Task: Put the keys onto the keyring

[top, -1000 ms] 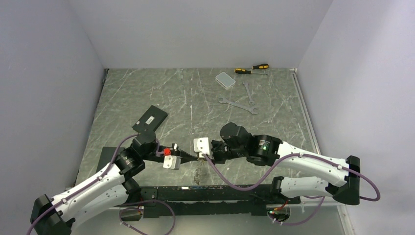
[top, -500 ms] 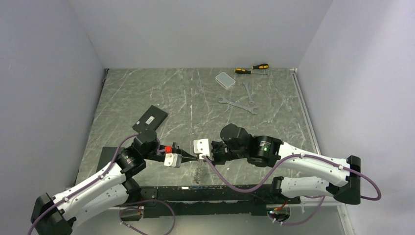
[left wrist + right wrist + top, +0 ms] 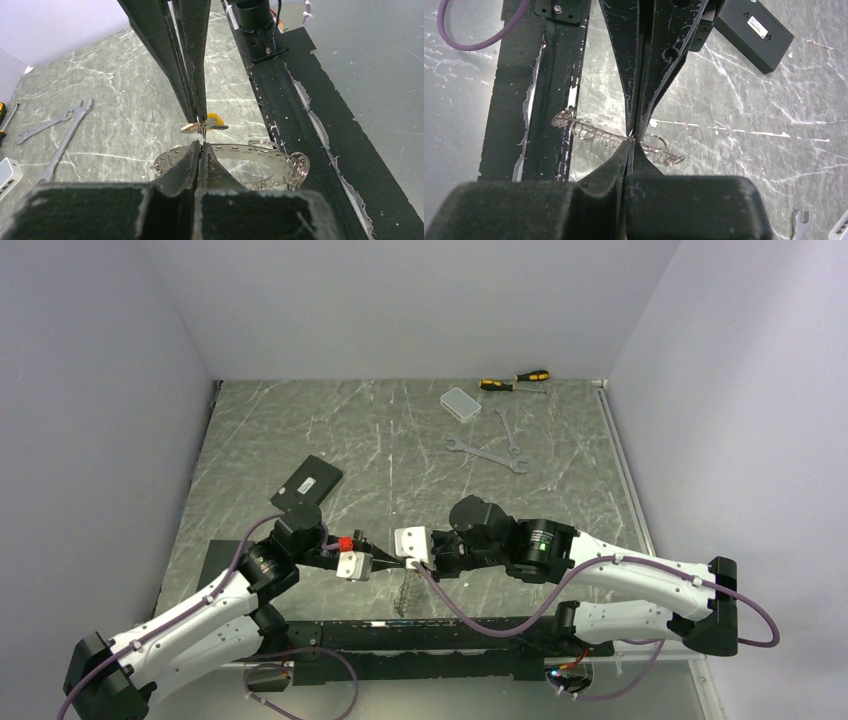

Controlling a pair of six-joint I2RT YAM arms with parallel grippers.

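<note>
Both grippers meet tip to tip over the near table edge. My left gripper (image 3: 390,561) (image 3: 201,145) is shut on a thin wire loop of the keyring (image 3: 250,150), a flat metal ring with numbered holes and small split rings. The keyring hangs under the fingertips and shows edge-on in the right wrist view (image 3: 591,131). My right gripper (image 3: 406,562) (image 3: 629,142) is shut on a small key (image 3: 216,119) with a yellow head and a silver blade. The key sits right at the loop. The right fingers (image 3: 192,75) come down from above; the left fingers (image 3: 659,60) show in the right wrist view.
Two silver wrenches (image 3: 487,453) lie at the back right, with a clear plastic box (image 3: 460,403) and yellow-and-black screwdrivers (image 3: 515,380) behind them. A black box (image 3: 308,483) lies left of centre. A black rail (image 3: 440,635) runs along the near edge under the grippers.
Both wrists have shifted only slightly, the left one edging downward. The fingertips stay together and both stay shut.
</note>
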